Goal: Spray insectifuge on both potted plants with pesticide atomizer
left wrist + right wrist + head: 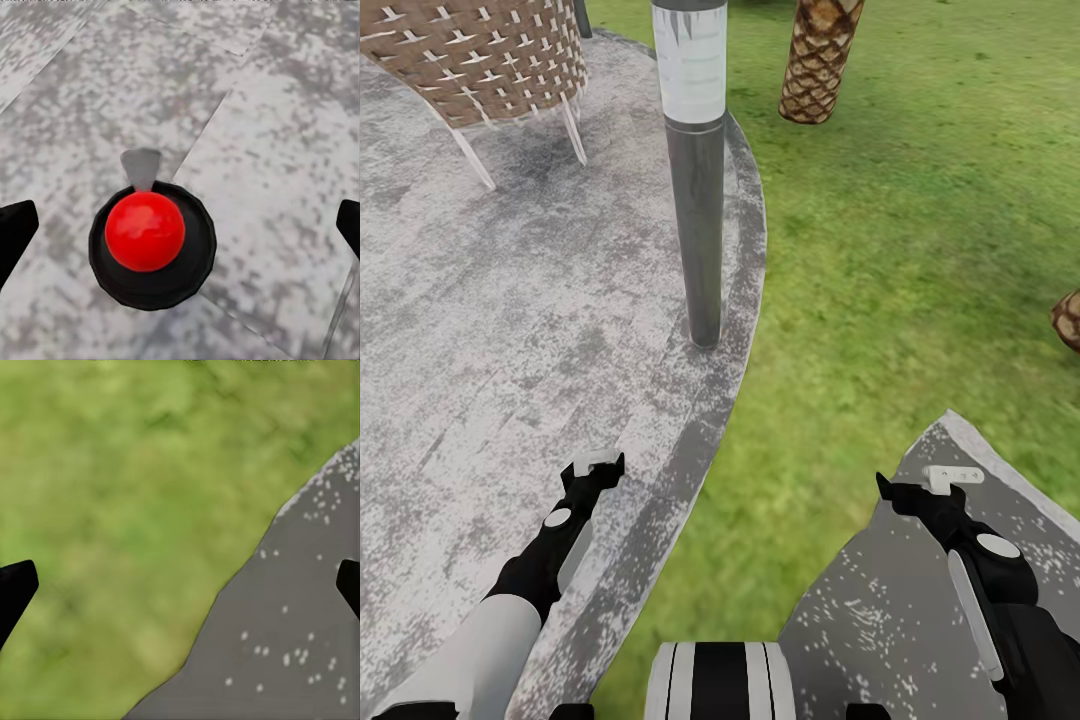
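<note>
In the left wrist view I look straight down on the pesticide atomizer (146, 232): a round black body with a red button top and a small grey nozzle, standing upright on grey paving (270, 135). My left gripper (181, 225) hangs open above it, one black fingertip (15, 229) on each side and well clear of the bottle. From the head camera the left gripper (592, 470) is over the paved patio. My right gripper (930, 482) is open and empty over the edge of a stepping stone (300, 622) and the grass (135, 510). The potted plants are out of view.
A tall grey bollard post (700, 200) stands at the patio's curved edge ahead of the left arm. A wicker chair (480, 50) is at the far left. A palm trunk (820, 60) rises from the lawn (880, 250), another (1068, 320) at the right edge.
</note>
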You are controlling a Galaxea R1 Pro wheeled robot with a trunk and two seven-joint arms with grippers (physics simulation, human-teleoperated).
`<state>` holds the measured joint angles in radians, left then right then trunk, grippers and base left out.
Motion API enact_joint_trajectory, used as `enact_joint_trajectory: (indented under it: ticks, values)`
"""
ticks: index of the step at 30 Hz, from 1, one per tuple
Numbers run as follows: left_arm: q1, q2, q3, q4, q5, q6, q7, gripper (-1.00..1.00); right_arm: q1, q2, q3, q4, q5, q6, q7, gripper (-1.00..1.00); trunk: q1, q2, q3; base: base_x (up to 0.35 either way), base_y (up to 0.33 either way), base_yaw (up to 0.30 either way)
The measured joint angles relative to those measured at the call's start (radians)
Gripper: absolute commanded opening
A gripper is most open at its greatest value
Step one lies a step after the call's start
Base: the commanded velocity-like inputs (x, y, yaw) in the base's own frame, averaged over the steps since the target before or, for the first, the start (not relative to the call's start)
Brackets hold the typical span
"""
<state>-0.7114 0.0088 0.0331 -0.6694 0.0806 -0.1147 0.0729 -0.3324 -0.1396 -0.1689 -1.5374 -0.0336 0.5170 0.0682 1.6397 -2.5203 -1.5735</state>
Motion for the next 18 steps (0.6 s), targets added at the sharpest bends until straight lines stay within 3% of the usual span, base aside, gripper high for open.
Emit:
enact_joint_trajectory:
  ticks: [13,18]
  values:
    - [0.000,0.000,0.000,0.000,0.000,0.000,0.000,1.00,0.000,0.000,-0.001,0.000,0.000,0.000,0.000,1.00,0.000,0.000,0.000,0.008,0.001,0.005]
    - [0.000,0.000,0.000,0.000,0.000,0.000,0.000,1.00,0.000,-0.001,-0.001,0.000,0.000,0.000,0.000,1.00,0.000,0.000,0.000,0.001,0.000,0.107]
